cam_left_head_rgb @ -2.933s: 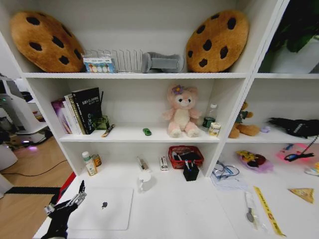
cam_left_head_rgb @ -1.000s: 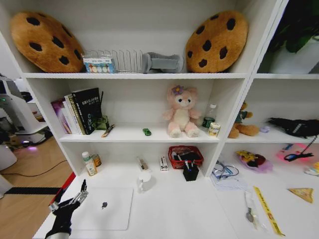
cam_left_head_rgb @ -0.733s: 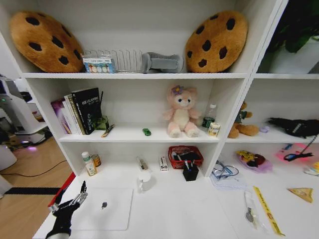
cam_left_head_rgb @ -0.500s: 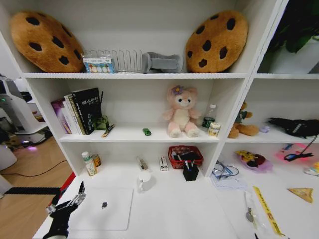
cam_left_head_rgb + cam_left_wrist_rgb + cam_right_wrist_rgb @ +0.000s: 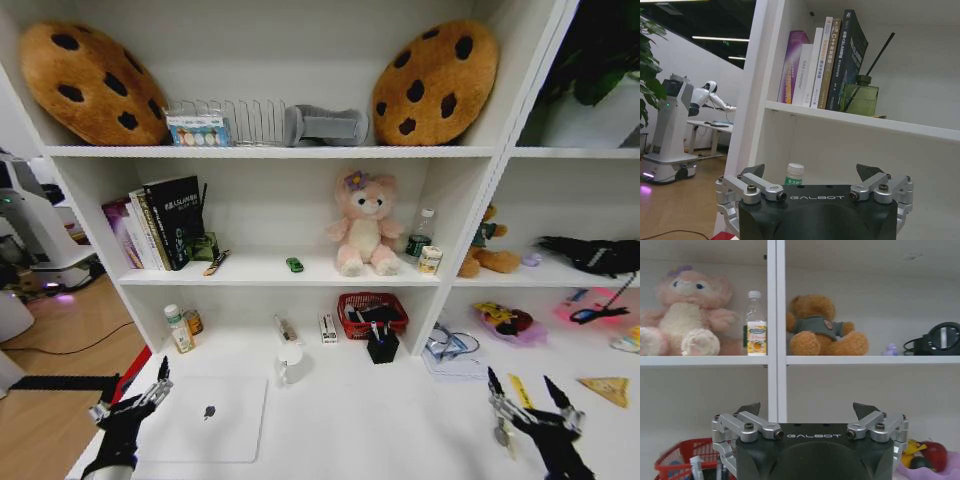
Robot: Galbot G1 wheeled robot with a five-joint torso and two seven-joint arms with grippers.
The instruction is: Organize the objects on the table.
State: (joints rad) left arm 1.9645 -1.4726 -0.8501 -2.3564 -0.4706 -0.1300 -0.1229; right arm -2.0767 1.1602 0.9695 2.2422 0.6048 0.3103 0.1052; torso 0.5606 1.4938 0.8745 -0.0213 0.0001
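Left gripper (image 5: 128, 404) and right gripper (image 5: 530, 405), fingers apart, hover at opposite tabletop (image 5: 360, 430) edges. Closed silver laptop (image 5: 205, 418) lies flat near the left edge.

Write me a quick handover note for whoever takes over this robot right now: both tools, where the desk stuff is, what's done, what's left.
Left tool: open, empty, at the near left edge of the long white desk, beside the slim silver laptop.
Right tool: open, empty, over the near right of the desk, above the yellow ruler.
White mug stands behind the laptop. Tiny green toy car sits on the middle shelf.
Done: nothing is gripped.
Left: the laptop, mug and ruler are yet to be sorted.
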